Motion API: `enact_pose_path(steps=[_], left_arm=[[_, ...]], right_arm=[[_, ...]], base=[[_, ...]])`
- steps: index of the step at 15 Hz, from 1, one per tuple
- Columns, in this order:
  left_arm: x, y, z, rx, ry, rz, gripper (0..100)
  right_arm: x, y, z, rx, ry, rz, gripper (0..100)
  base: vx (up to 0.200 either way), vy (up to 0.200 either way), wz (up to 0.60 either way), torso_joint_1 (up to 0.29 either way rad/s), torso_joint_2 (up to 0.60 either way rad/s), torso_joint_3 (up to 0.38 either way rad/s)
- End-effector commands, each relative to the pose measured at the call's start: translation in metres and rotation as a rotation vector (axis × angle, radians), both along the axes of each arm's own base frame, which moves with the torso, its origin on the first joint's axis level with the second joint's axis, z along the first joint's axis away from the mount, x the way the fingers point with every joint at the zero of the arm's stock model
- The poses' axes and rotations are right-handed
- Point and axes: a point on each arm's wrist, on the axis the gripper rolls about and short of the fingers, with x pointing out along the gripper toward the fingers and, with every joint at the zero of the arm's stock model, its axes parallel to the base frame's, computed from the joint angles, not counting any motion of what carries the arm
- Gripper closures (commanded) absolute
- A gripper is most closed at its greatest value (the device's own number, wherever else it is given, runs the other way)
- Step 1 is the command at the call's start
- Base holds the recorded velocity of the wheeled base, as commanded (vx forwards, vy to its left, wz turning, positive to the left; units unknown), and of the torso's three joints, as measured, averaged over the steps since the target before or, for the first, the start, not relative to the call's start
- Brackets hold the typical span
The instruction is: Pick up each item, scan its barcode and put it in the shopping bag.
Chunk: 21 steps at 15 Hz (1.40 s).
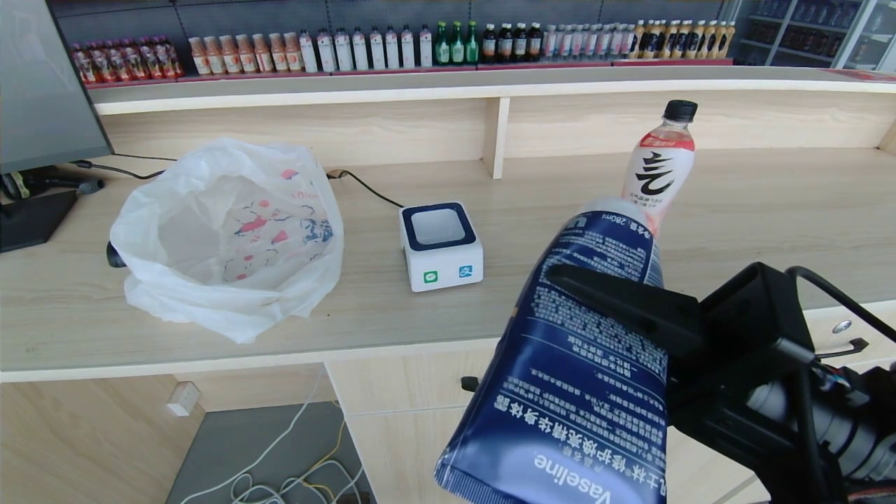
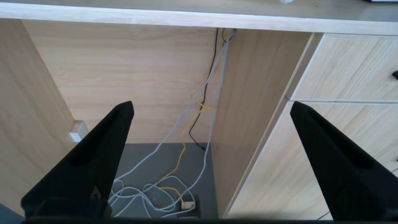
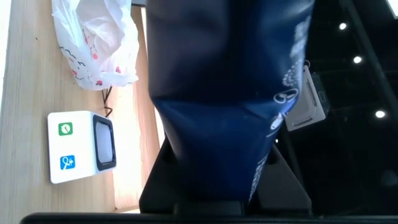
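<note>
The right tool [image 1: 605, 308] is clamped on one blue tube [image 1: 581, 364], its black fingers pressed against the tube's flat sides partway along its length. The tube is held tilted in the air, off the surface's near edge and to the right of the scanner [image 1: 441, 245], with its crimped end nearest the head camera and its other end pointing away. From the right wrist, the tube [image 3: 230, 74] sits squarely in the right tool [image 3: 224, 180], with the scanner [image 3: 81, 146] and the shopping bag [image 3: 96, 40] beyond it.

The left tool [image 2: 211, 162] is about level with the surface with its two fingers spread wide and nothing between them. Loose cables [image 2: 186, 155] trail down the wood panel ahead of it.

On the wooden surface [image 1: 560, 203] there is one white scanner with a dark-framed window facing up. One white shopping bag [image 1: 231, 238] lies open-mouthed just to the left of the scanner. One bottle [image 1: 661, 164] with a black cap stands upright, well to the right of the scanner and farther back.

On the shelf behind the scanner is a long row of bottles [image 1: 392, 47], too tightly packed to count. One monitor [image 1: 42, 84] stands far to the scanner's left, past the bag.
</note>
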Motion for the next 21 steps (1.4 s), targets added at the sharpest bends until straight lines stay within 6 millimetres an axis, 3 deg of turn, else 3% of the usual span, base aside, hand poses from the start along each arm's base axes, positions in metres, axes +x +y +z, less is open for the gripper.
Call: enact_pose_path(steps=[1, 12, 21], left_arm=[[0.000, 0.000, 0.000, 0.000, 0.000, 0.001, 0], [0.000, 0.000, 0.000, 0.000, 0.000, 0.001, 0], [0.000, 0.000, 0.000, 0.000, 0.000, 0.001, 0]], right_arm=[[-0.001, -0.001, 0.000, 0.001, -0.003, -0.001, 100], [-0.001, -0.001, -0.001, 0.003, 0.011, 0.002, 100], [0.002, 0.005, -0.018, 0.040, 0.143, 0.055, 100]], base=[[0.000, 0.000, 0.00, 0.000, 0.00, 0.000], [0.000, 0.000, 0.00, 0.000, 0.00, 0.000], [0.000, 0.000, 0.00, 0.000, 0.00, 0.000]])
